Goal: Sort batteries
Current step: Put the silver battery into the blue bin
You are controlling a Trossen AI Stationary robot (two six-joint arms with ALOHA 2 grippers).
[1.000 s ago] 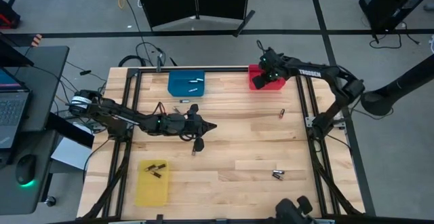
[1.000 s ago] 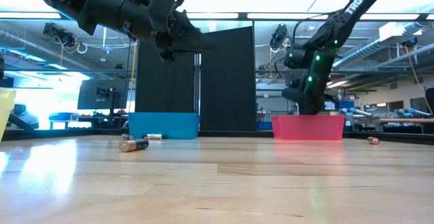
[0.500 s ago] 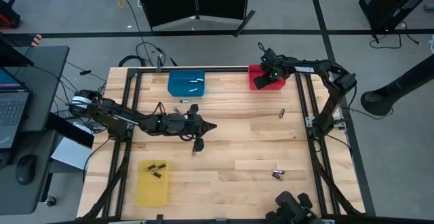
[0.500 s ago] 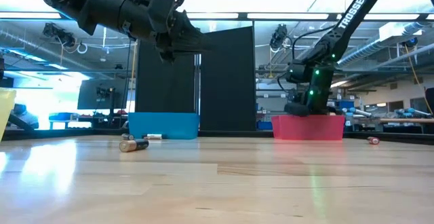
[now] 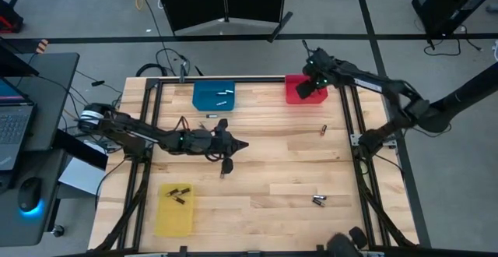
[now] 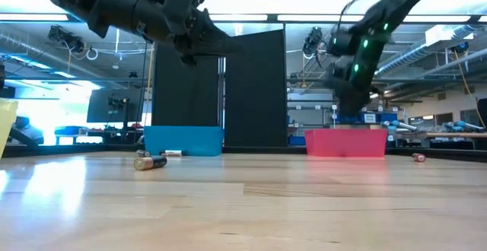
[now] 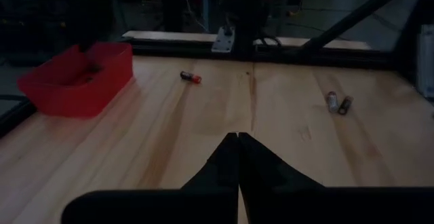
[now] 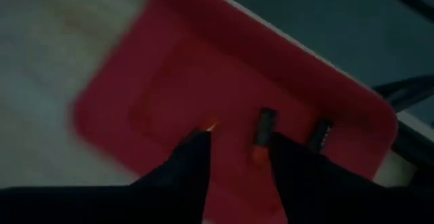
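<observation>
While no lettering reads, the right gripper (image 8: 234, 149) gapes above the red bin (image 5: 296, 89).

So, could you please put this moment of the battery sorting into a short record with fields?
right hand: open, above the red bin
red bin contents: batteries lying inside
left hand: shut, empty, over mid table
blue bin: three cells inside
yellow bin: three cells inside
loose on table: red-tipped cell, pair near the front
</observation>
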